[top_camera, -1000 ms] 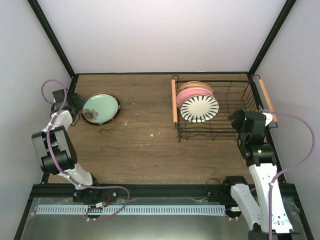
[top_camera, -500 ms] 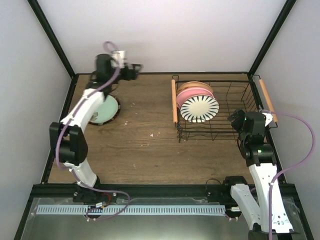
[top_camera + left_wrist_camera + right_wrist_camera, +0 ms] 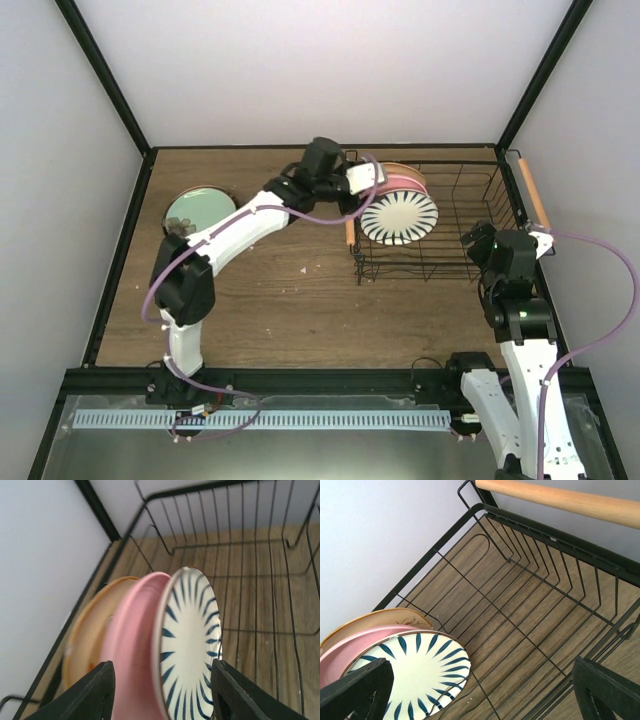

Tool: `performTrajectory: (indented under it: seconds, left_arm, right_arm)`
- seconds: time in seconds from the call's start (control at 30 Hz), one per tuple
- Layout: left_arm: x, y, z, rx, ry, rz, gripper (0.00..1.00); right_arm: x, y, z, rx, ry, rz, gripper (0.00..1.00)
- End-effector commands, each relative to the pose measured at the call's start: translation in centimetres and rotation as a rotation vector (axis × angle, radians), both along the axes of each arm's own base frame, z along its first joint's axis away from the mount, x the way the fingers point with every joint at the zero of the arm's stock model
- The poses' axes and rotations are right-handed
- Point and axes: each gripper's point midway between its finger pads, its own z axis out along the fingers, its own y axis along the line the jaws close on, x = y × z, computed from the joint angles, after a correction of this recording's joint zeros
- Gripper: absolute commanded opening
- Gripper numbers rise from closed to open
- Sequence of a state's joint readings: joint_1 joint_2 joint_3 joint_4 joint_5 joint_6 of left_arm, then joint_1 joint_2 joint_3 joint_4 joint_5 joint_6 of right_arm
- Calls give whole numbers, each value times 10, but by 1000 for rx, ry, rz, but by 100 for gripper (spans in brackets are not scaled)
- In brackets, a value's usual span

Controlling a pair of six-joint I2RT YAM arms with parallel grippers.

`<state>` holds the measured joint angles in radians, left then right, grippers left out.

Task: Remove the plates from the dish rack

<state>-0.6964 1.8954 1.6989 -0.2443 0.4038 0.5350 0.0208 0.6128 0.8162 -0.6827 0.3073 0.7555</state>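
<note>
Plates: three are standing on edge in the left end of the dish rack (image 3: 470,272), packed face to face, with the striped plate (image 3: 399,216) sitting nearest the rack's near side, the pink plate (image 3: 398,183) behind it and the tan plate (image 3: 402,168) at the rack's far side. The mint green plate (image 3: 198,212) is lying flat on the table (image 3: 280,290), well to the left of the rack. The left gripper (image 3: 161,663) is hanging over the rack's left end with its fingers about half open and closing, straddling the rims of the pink and striped plates, with the tan one outside; can't tell if it's touching them. The right gripper (image 3: 484,662) is hovering at the rack's near right corner, fingers spread wide and gripping nothing, its camera looking across the wire floor toward the three plates. The rack's right wooden handle (image 3: 533,195) is lying just beside that arm.
</note>
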Motion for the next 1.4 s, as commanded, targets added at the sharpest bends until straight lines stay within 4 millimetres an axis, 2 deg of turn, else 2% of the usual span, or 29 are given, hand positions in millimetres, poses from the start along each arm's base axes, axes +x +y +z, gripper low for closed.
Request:
performTrajectory:
  seconds: [0.0, 0.27, 1.17, 1.3, 1.37]
  left_arm:
    - [-7, -25, -13, 115, -104, -77, 51]
    - [0, -48, -34, 161, -61, -78, 43]
    - [26, -71, -78, 217, -43, 1, 43]
    - [29, -73, -86, 228, -46, 18, 39]
    - [30, -74, -88, 231, -51, 24, 34]
  right_arm:
    - [-4, -6, 8, -22, -5, -27, 100]
    - [-4, -6, 6, -25, -4, -26, 100]
    - [-11, -10, 8, -37, -6, -49, 100]
    - [-12, -11, 8, -39, -6, -52, 100]
    - [-13, -11, 8, -39, -5, -54, 100]
